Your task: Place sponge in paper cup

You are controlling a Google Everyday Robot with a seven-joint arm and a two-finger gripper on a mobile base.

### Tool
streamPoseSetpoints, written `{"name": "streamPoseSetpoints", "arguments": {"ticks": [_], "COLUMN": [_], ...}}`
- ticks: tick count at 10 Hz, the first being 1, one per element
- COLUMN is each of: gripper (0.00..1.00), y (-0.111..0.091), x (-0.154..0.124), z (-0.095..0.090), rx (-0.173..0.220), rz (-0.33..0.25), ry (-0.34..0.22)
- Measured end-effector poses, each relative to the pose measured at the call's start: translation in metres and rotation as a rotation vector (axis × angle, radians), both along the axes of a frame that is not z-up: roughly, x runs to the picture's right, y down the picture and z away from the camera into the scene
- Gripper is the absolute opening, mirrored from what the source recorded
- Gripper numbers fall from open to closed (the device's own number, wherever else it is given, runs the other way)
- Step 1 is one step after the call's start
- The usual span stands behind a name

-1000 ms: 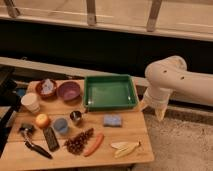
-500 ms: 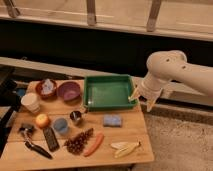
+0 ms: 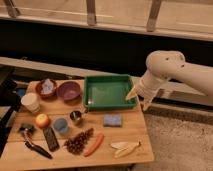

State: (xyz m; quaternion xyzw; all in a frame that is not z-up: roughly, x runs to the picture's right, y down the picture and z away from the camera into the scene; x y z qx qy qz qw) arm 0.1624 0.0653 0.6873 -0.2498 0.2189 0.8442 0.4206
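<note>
The sponge (image 3: 113, 120), a small flat light-blue block, lies on the wooden table just in front of the green tray. Far over at the table's left side stands the paper cup (image 3: 31, 102), cream-white, upright and tapered. My gripper (image 3: 139, 99) hangs from the white arm at the tray's right edge, above the table's right side. It is up and to the right of the sponge. Its two pale fingers (image 3: 131, 94) are spread open with nothing between them.
The green tray (image 3: 109, 78) sits at the back middle. Left of it are a purple bowl (image 3: 69, 91) and a brown bowl (image 3: 47, 88). In front are a metal cup (image 3: 76, 117), a blue cup (image 3: 61, 126), an orange fruit (image 3: 43, 120), grapes (image 3: 80, 141), a carrot (image 3: 94, 144) and a banana (image 3: 125, 148).
The arm has swung left, bringing the gripper from beyond the table's right edge up to the right side of the tray. Nothing on the table has moved.
</note>
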Motion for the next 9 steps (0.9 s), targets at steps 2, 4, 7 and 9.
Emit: {"name": "streamPoseSetpoints", "arguments": {"ticks": [2,4,7,9], "gripper": [0.65,0.65,0.65,0.65], "y": [0.016,0.032,0.045,0.049], "x": [-0.005,-0.014,-0.023,-0.04], "z": [0.018,0.036,0.051,0.064], "rx": [-0.034,-0.07,-0.096,-0.105], "rz": [0.006,0.013,0.025,0.025], "ry": [-0.026,-0.062,-0.124,-0.171]}}
